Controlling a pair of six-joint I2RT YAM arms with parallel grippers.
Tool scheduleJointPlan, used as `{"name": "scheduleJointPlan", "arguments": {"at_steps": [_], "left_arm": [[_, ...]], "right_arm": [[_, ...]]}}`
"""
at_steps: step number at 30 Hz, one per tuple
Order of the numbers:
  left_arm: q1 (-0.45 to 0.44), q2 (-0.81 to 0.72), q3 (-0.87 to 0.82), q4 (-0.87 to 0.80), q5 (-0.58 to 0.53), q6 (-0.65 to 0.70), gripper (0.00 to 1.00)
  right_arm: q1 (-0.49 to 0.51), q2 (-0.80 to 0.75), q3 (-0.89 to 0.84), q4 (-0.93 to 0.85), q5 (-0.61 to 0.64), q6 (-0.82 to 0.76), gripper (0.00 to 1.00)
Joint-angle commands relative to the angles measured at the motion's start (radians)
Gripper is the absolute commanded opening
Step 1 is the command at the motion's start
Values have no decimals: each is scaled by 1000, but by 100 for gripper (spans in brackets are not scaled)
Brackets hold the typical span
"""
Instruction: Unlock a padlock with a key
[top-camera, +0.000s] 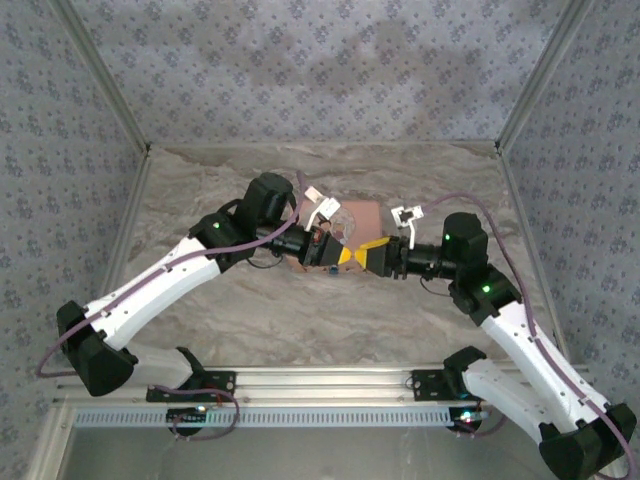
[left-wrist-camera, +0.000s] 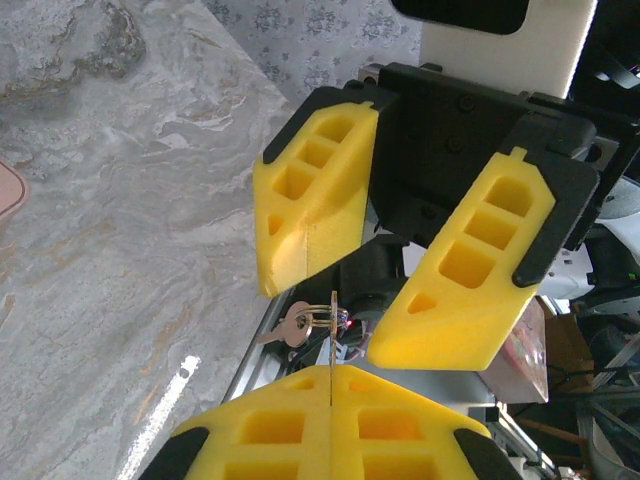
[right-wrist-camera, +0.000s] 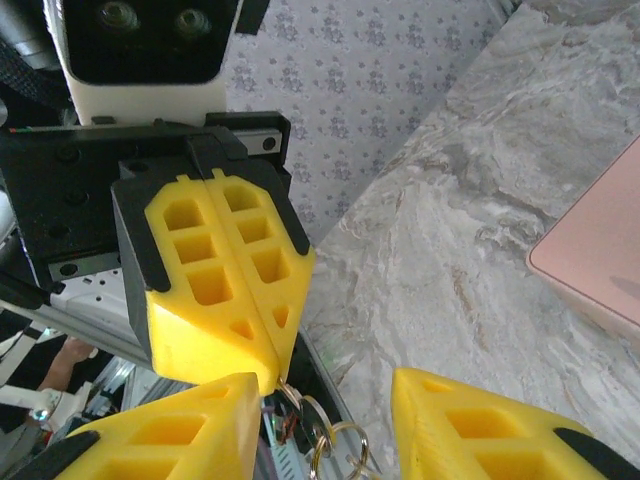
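My left gripper (left-wrist-camera: 330, 388) is shut on a thin brass key (left-wrist-camera: 332, 340), held edge-on between its yellow fingers. A key ring (left-wrist-camera: 330, 320) hangs from the key's free end and carries a second key (left-wrist-camera: 288, 326). My right gripper (right-wrist-camera: 328, 388) faces the left one tip to tip. It is open, with its fingers (left-wrist-camera: 312, 190) standing apart on either side of the key ring (right-wrist-camera: 338, 445) without touching it. From above, both grippers meet over the table's middle, the left gripper (top-camera: 343, 256) beside the right gripper (top-camera: 372, 258). The padlock is hidden.
A pink box stands on the marbled table (top-camera: 300, 310) just behind the grippers and shows again as the pink box (right-wrist-camera: 600, 250) at the right edge of the right wrist view. Patterned walls enclose the table on three sides. A metal rail (top-camera: 320, 380) runs along the near edge.
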Motion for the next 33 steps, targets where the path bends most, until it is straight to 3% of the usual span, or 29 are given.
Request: {"name": "scheduleJointPlan", "arguments": {"at_steps": [1,5,11,17,19,24,33], "left_arm": [[-4,-29,27,8,26,17,0],[-4,-36,25,8,20,15,0],[-5,-39,26,11,8,14,0],[-5,-44,24,44,-2,-2,3],[-5,-47,20,53,-40,-20,31],[3,-74,-47,181,-40,-89,46],[6,-75,-91,288,11,-149,44]], "right_arm": [[-6,-17,-7,-1,-41,-6,31],[-3,-17,-8,1,-55,-6,24],[2,-19,-9,-10,-67,-25,1],[28,-40,-20,14,-10,-30,0],[40,-57,-37,55,44,-12,0],[51,-95,-110,238,148,99,0],[81,-110,-189,438,227,204,0]]}}
